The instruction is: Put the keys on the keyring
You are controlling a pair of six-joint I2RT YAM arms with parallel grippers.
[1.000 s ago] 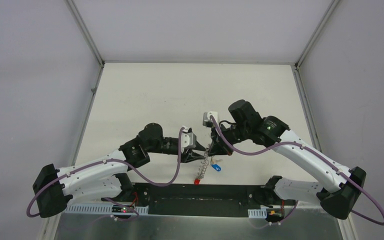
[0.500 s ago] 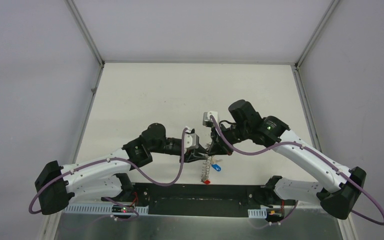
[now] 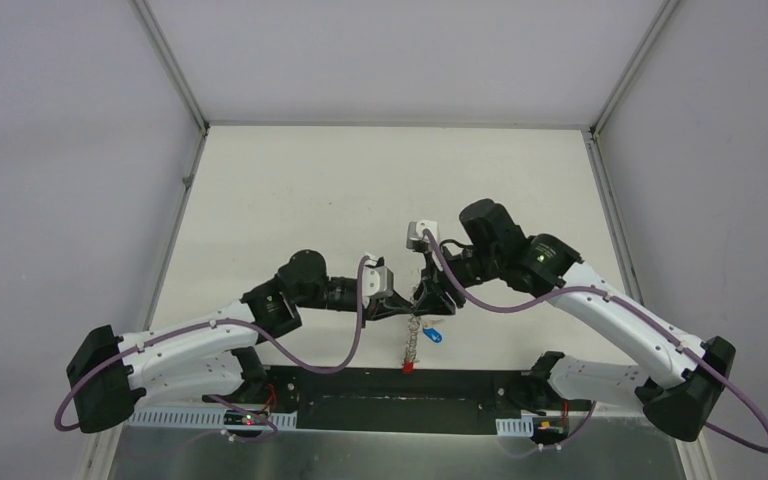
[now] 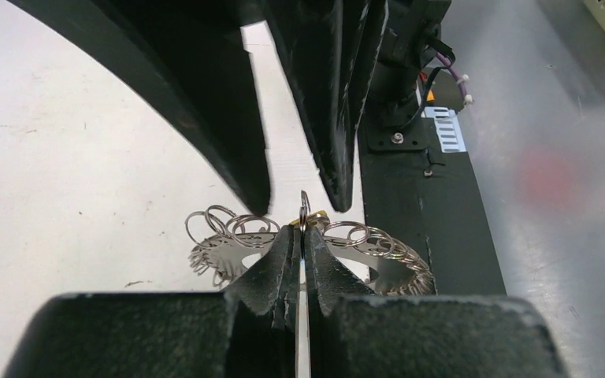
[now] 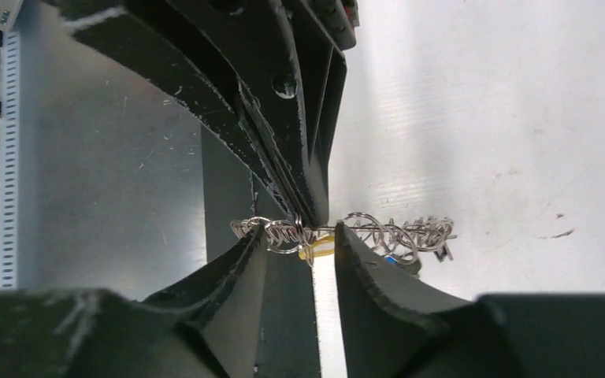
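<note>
**Top external view:** Two arms are meeting tip to tip over the near middle of the white table [image 3: 360, 190]. The left gripper [image 3: 405, 309] is reaching in from the left and the right gripper [image 3: 426, 299] from the right, their tips all but touching. A chain of silver rings [image 3: 414, 340] is trailing from them toward the near edge and ending in a red-tagged key [image 3: 408, 367]. The blue-tagged key [image 3: 432, 335] is showing just right of that chain, beneath the right gripper. How either pair of jaws is standing is too small to tell here.

**Left wrist view:** The left gripper's fingers [image 4: 280, 264] are pressing flat together on the keyring [image 4: 305, 206], a thin ring held edge-on with its rim poking out above the tips. Linked rings are fanning out on both sides of it. The right gripper's two dark fingers are coming down from above, one tip on each side of the ring.

**Right wrist view:** The right gripper's fingers are standing a narrow gap apart, straddling the rings and clamping nothing. The left gripper is pinching the ring from the far side. The yellow-tagged key [image 5: 316, 251] is peeking out in that gap, just under the rings.
</note>
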